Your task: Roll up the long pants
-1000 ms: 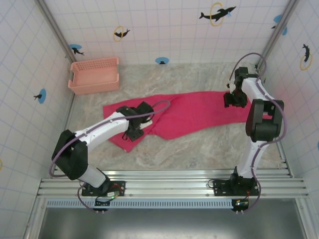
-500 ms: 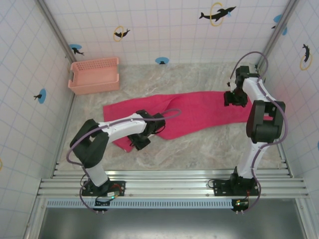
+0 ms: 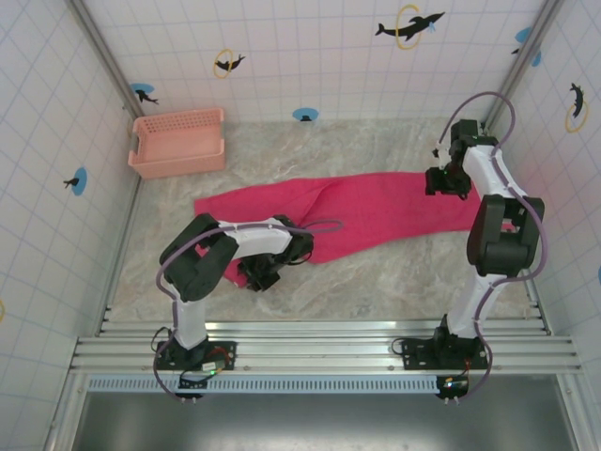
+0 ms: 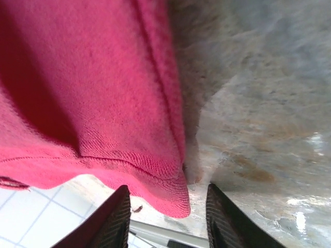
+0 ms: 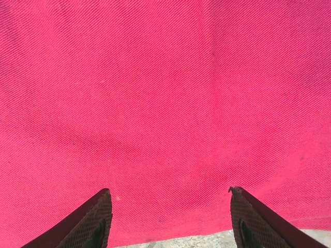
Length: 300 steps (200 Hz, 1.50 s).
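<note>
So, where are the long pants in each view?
Top external: long pants stretch left to right across the middle.
Left wrist: long pants at upper left, hem corner low centre.
Right wrist: long pants from the top almost to the bottom edge.
Shared landmark: marbled table bordering the cloth.

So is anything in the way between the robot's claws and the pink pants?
No, nothing visible. The left gripper is open right at a hem corner of the long pants, and the right gripper is open directly over the cloth.
</note>
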Tool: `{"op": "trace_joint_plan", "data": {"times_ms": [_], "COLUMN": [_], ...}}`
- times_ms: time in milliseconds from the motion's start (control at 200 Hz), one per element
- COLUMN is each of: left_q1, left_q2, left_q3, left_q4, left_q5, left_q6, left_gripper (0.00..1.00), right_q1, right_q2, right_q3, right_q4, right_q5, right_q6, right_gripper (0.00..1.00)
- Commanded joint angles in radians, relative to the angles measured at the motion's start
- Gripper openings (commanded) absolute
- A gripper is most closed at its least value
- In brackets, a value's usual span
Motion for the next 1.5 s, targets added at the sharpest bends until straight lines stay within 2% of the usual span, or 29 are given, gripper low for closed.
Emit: {"op": "trace_joint_plan", "data": {"times_ms": [0, 50, 295, 425, 535, 631, 656, 771, 901, 1121, 1376, 1386, 1401, 1426, 1446, 1476, 1496], "left_q1": [-0.002, -0.002, 0.016, 0.033, 0.115, 0.223, 0.277, 0.401, 0.484, 0.601, 0.733, 0.737, 0.744, 0.756, 0.764, 0.774, 0.777], "left_q2": [0.044, 0.047, -0.005, -0.140, -0.255, -0.311, -0.315, -0.254, -0.154, -0.047, 0.104, 0.113, 0.124, 0.146, 0.161, 0.181, 0.194], "left_q3": [-0.014, -0.010, 0.000, 0.088, 0.194, 0.297, 0.320, 0.451, 0.541, 0.537, 0.579, 0.584, 0.591, 0.601, 0.609, 0.622, 0.631], "left_q4": [0.053, 0.050, 0.020, -0.103, -0.149, -0.128, -0.119, -0.120, -0.120, -0.052, 0.000, -0.001, -0.002, -0.005, -0.006, -0.012, -0.018], "left_q5": [-0.014, -0.022, -0.048, -0.153, -0.165, -0.142, -0.140, -0.136, -0.146, -0.150, -0.160, -0.160, -0.156, -0.152, -0.149, -0.145, -0.140], "left_q6": [-0.038, -0.039, -0.044, -0.047, -0.021, 0.045, 0.067, 0.159, 0.225, 0.276, 0.338, 0.338, 0.340, 0.342, 0.343, 0.347, 0.349], "left_gripper": [0.17, 0.00, 0.00, 0.00, 0.00, 0.00, 0.00, 0.00, 0.00, 0.00, 0.00, 0.04, 0.19, 0.58, 0.78, 0.95, 0.97], "right_q1": [-0.004, -0.004, 0.000, 0.008, 0.016, 0.032, 0.037, 0.061, 0.087, 0.118, 0.091, 0.089, 0.087, 0.083, 0.082, 0.079, 0.077], "right_q2": [-0.045, -0.048, -0.054, -0.059, -0.067, -0.078, -0.082, -0.093, -0.094, -0.121, -0.207, -0.212, -0.218, -0.228, -0.234, -0.247, -0.256], "right_q3": [0.011, 0.006, -0.013, -0.025, -0.033, -0.044, -0.049, -0.072, -0.097, -0.167, -0.258, -0.261, -0.265, -0.272, -0.277, -0.284, -0.289], "right_q4": [0.010, 0.014, 0.026, 0.033, 0.037, 0.043, 0.047, 0.062, 0.068, 0.115, 0.143, 0.144, 0.142, 0.140, 0.138, 0.134, 0.132], "right_q5": [-0.020, -0.022, -0.034, -0.037, -0.039, -0.039, -0.040, -0.040, -0.037, -0.039, -0.023, -0.023, -0.021, -0.014, -0.008, 0.002, 0.012], "right_q6": [-0.003, -0.005, -0.009, -0.009, -0.008, -0.007, -0.005, 0.002, 0.009, 0.038, 0.099, 0.100, 0.104, 0.109, 0.111, 0.114, 0.117], "right_gripper": [0.63, 0.63, 0.63, 0.63, 0.63, 0.62, 0.62, 0.62, 0.62, 0.63, 0.65, 0.65, 0.65, 0.65, 0.65, 0.66, 0.66]}}
